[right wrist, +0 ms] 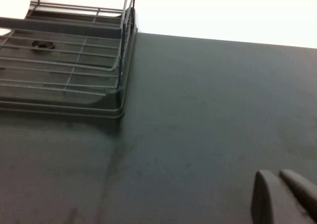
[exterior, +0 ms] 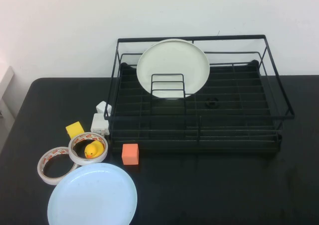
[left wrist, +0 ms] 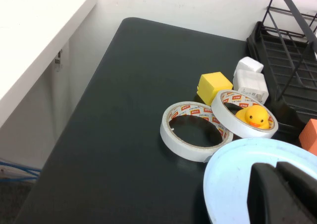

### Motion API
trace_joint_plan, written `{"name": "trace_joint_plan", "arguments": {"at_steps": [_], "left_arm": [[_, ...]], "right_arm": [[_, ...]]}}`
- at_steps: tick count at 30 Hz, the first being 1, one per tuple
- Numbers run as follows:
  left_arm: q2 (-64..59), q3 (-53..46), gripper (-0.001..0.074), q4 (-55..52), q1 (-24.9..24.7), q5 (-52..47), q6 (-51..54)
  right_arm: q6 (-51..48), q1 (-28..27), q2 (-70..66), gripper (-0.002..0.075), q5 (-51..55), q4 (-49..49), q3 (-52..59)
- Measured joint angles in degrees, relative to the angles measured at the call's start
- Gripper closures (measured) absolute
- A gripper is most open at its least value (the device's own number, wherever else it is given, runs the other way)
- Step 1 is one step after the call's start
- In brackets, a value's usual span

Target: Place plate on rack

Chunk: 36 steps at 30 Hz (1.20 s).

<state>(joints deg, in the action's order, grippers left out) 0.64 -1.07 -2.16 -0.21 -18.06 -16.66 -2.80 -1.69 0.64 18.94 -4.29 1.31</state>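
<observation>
Left gripper (left wrist: pixel 283 189): fingers pressed together with no gap between them, hanging over the near rim of the plate at the bench's front-left corner; seen only from its own wrist camera.
Bench (exterior: pixel 209 185): black top, its back edge against a white wall.
Flat tape roll (exterior: pixel 54 165): white with red print, lying near the left edge, just behind the plate; the other roll's edge rests on it.
Plate (exterior: pixel 93 196): pale blue, lying flat at the front-left corner, its front rim running out of the high view; not on the rack.
Yellow block (exterior: pixel 75 130): just behind the tape rolls, toward the left edge.
Tilted tape roll (exterior: pixel 87 148): leaning on the flat roll, ringing the duck.
Duck (exterior: pixel 93 149): small, yellow, sitting inside the tilted roll.
White blocks (exterior: pixel 100 119): two, touching each other, just beside the rack's left front corner.
Orange block (exterior: pixel 130 154): in front of the rack's left end, close behind the plate.
Rack (exterior: pixel 279 93): black wire, filling the back middle of the bench.
Cream plate (exterior: pixel 173 68): standing upright in the rack's dividers, in its back-left part.
Right gripper (right wrist: pixel 285 196): fingers closed together, over bare bench near the front-right corner, well apart from the rack.
</observation>
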Motion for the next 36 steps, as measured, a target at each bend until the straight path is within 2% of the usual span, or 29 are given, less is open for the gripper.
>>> {"name": "trace_joint_plan", "arguments": {"at_steps": [19,24,27,30,32,36], "left_arm": [[0.0,0.0,0.0738,1.17,0.0,0.0,0.0],[0.0,0.0,0.0738,9.66,0.0,2.06,-0.43],[0.0,-0.11,0.0738,23.18,0.0,5.33,-4.21],[0.0,-0.11,0.0738,40.56,0.0,8.29,-9.89],[0.0,-0.11,0.0738,50.56,0.0,9.26,-11.54],[0.0,-0.11,0.0738,57.66,0.0,11.36,-12.14]], "right_arm": [[0.04,0.0,0.0,0.0718,0.0,2.59,-0.1],[0.04,0.0,0.0,0.0718,0.0,2.59,-0.1],[0.04,0.0,0.0,0.0718,0.0,4.29,-0.1],[0.13,0.0,0.0,0.0718,0.0,13.76,-0.1],[0.85,0.0,0.0,0.0718,0.24,24.79,0.02],[1.85,0.0,0.0,0.0718,1.2,47.35,0.24]]}}
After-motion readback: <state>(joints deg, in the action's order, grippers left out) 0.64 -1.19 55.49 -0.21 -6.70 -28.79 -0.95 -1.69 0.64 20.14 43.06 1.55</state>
